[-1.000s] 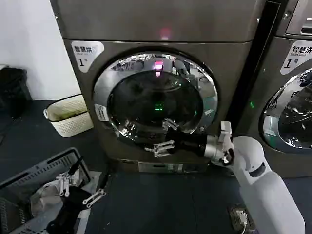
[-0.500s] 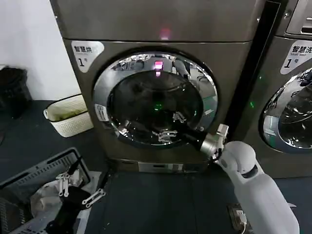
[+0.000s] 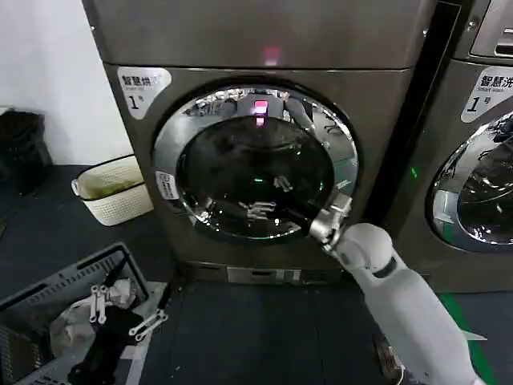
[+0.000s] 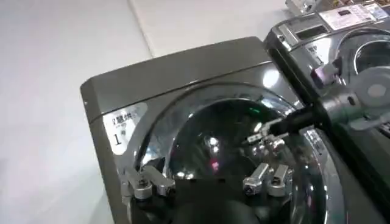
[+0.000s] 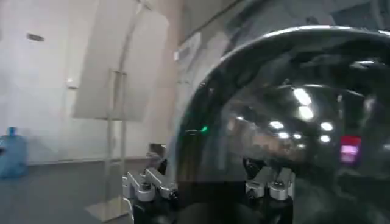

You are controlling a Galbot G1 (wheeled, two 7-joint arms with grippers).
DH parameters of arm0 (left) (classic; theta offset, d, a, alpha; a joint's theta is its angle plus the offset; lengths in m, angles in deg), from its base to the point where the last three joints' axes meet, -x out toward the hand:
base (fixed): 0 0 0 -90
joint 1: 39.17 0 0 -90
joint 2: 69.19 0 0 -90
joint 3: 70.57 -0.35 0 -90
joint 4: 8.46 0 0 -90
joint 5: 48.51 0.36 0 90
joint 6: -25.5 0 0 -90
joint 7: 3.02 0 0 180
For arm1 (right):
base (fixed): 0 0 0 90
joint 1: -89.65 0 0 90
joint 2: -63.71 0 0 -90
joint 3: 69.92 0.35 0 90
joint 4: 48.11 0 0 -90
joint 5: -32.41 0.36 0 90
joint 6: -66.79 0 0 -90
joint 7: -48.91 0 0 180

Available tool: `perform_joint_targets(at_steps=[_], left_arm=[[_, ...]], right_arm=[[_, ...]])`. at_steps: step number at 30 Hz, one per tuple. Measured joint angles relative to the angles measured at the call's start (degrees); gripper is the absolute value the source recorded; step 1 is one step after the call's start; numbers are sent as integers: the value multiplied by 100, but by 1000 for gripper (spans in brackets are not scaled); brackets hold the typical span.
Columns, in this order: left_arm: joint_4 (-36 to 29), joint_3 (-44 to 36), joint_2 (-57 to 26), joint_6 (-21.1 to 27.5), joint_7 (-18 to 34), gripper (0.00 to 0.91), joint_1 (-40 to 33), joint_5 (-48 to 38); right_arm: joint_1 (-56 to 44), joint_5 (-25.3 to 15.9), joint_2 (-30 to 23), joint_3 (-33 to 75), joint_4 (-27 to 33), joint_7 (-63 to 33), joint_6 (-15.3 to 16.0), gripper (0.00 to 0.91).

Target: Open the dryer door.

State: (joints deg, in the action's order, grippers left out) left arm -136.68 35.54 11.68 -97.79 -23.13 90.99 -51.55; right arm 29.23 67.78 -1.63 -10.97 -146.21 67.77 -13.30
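A dark floor (image 3: 264,321) is running under two steel-grey machines standing side by side. The dryer (image 3: 256,136), filling the frame's centre, is wearing a label (image 3: 143,87) reading "1" at its upper left. Its round dryer door (image 3: 255,164) is sitting shut. The right gripper (image 3: 263,200) is reaching against the glass, fingers (image 3: 256,212) spread and released. At lower left, the left gripper (image 3: 120,309) is idling, fingers apart, beside a grey basket (image 3: 48,289); a white basket (image 3: 112,188) is standing behind.
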Motion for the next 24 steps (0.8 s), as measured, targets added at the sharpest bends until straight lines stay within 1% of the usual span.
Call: perform_joint_targets(at_steps=[8, 15, 24], left_arm=[[-11, 3, 16, 1, 0, 907, -3, 0], [-24, 1, 18, 3, 0, 907, -12, 2], [-55, 11, 31, -9, 8, 907, -7, -2]], right_arm=[[114, 9, -73, -324, 72, -103, 9, 907], [280, -59, -260, -665, 172, -556, -50, 907], [469, -161, -560, -975, 431, -698, -53, 907]])
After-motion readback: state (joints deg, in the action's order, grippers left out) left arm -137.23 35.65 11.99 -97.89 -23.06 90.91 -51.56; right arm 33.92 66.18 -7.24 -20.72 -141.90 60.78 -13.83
